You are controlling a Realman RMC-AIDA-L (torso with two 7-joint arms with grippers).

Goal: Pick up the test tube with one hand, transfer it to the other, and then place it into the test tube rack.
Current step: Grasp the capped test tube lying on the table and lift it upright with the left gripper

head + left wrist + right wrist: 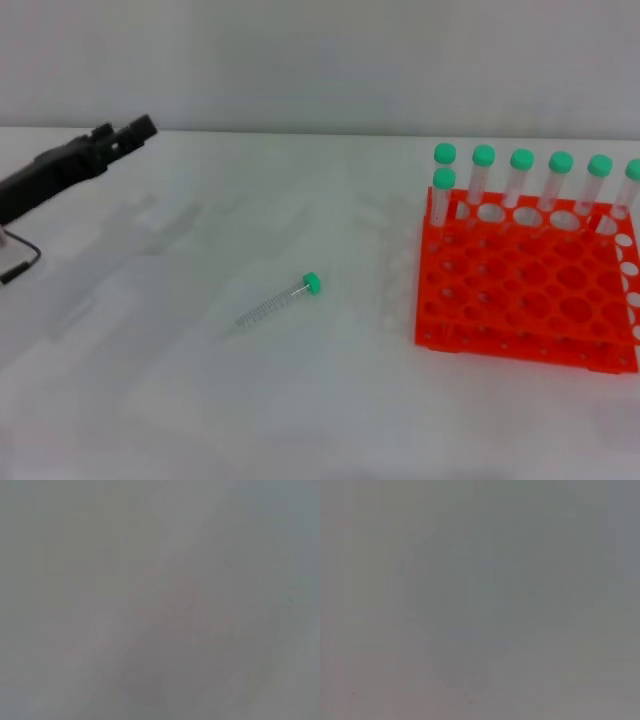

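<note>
While idle: left gripper (130, 130) hovers far left, finger state unclear
Tube (278, 302): light, stiff, slippery; grasp mid-body
Rack (520, 300): 7 tubes

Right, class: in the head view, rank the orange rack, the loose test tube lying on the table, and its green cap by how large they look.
1. The test tube rack, by far the largest.
2. The test tube, lying on the table.
3. Its green cap, smallest.
</note>
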